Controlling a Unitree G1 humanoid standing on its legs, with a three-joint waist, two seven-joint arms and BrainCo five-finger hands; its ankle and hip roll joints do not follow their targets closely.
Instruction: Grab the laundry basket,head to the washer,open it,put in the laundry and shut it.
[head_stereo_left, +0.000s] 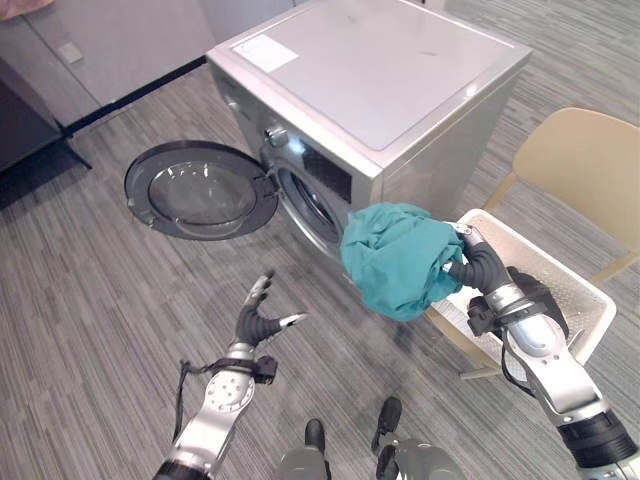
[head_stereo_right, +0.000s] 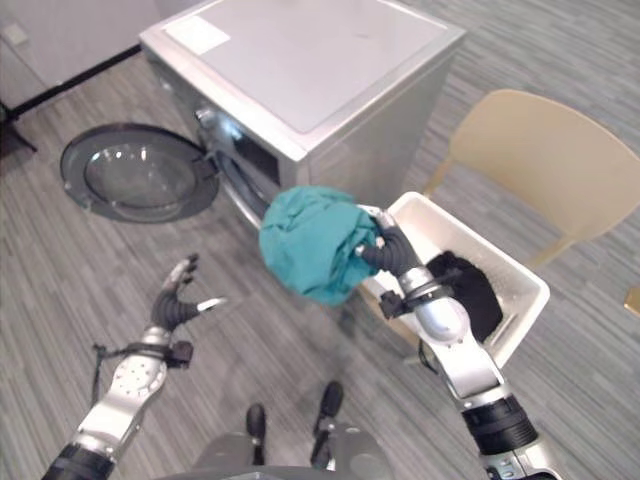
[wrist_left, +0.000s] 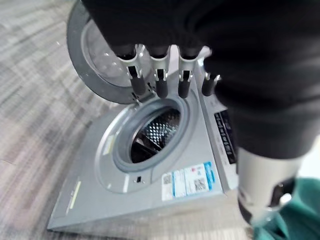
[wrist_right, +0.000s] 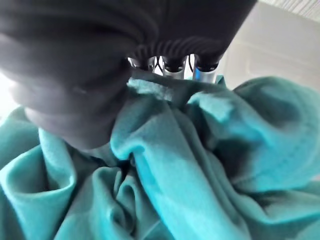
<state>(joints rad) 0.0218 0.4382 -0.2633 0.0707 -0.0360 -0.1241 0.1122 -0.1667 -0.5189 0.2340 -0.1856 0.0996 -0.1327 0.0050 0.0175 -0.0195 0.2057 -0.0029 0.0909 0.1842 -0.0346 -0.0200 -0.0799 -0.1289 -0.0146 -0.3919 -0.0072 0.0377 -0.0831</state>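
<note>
Relaxed-fingered left hand (head_stereo_left: 262, 318) low, right hand (head_stereo_left: 478, 262) clutching teal cloth (head_stereo_left: 395, 258) before open washer (head_stereo_left: 370, 110), beside basket (head_stereo_left: 590, 300).

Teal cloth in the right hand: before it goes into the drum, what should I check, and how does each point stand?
1. Washer door swung fully open: ok.
2. Drum opening unobstructed: ok.
3. Right hand gripping the teal cloth: ok.
4. Cloth lifted free of the laundry basket: ok.
5. Left hand open, away from the opening: ok.
6. Drum empty inside: cannot tell.
</note>
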